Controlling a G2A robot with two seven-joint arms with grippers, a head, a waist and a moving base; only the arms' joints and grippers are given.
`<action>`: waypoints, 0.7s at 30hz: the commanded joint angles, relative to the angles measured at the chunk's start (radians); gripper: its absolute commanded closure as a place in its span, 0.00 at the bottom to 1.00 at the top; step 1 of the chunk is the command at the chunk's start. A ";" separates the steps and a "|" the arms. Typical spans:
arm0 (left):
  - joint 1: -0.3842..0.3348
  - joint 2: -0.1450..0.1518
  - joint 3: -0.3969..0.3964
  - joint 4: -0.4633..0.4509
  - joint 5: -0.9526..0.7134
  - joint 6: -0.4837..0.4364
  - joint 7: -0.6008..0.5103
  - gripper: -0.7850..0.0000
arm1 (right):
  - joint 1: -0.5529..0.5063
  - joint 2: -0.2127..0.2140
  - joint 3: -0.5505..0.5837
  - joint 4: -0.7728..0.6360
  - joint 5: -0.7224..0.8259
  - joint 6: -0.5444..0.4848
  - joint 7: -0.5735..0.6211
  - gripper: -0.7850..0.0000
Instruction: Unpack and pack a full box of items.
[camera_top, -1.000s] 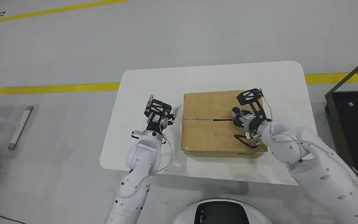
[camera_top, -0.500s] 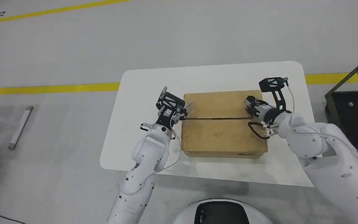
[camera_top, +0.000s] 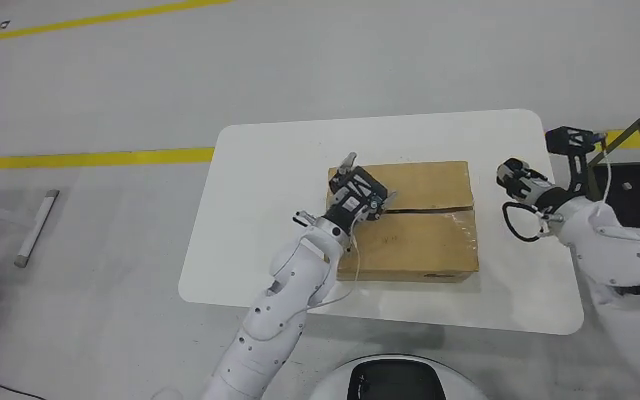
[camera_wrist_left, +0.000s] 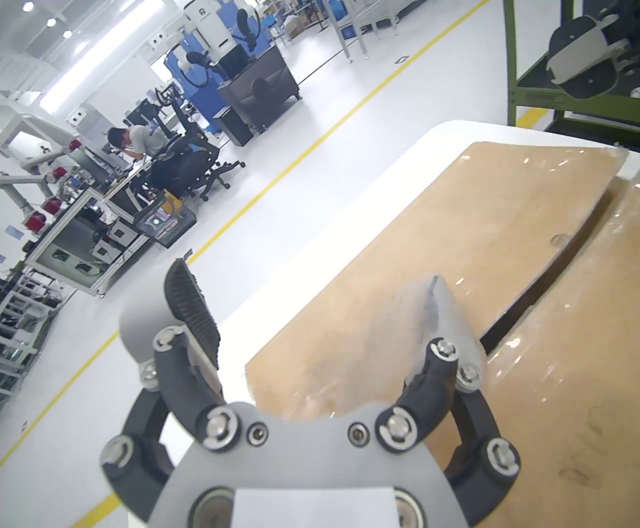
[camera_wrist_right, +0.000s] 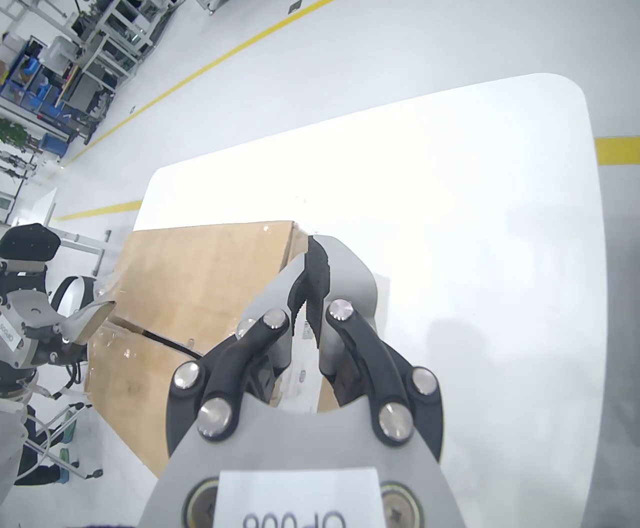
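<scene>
A brown cardboard box lies on the white table, flaps closed with a dark seam and glossy tape along the top. My left gripper is open over the box's left end. In the left wrist view one finger sits on the box by the seam, the other past the box's edge. My right gripper hangs over the table just right of the box. It is shut with nothing in it and points back at the box.
A dark green metal frame stands just off the table's right edge, close to the right arm. The table's left half and far strip are bare white surface. A yellow floor line runs behind the table.
My left gripper has moved right, from beside the box onto its left end. My right gripper has travelled right along the seam and off the box to the table's right side.
</scene>
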 joint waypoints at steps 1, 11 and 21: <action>-0.018 -0.010 0.033 0.015 0.001 -0.004 0.004 0.00 | -0.025 0.002 0.033 -0.003 0.009 -0.007 -0.001 1.00; -0.100 -0.063 0.162 0.097 -0.015 0.004 0.007 0.00 | -0.149 0.008 0.170 -0.010 0.066 -0.048 -0.017 1.00; -0.160 -0.113 0.248 0.145 0.002 0.030 0.005 0.00 | -0.199 0.009 0.217 -0.014 0.110 -0.083 -0.017 1.00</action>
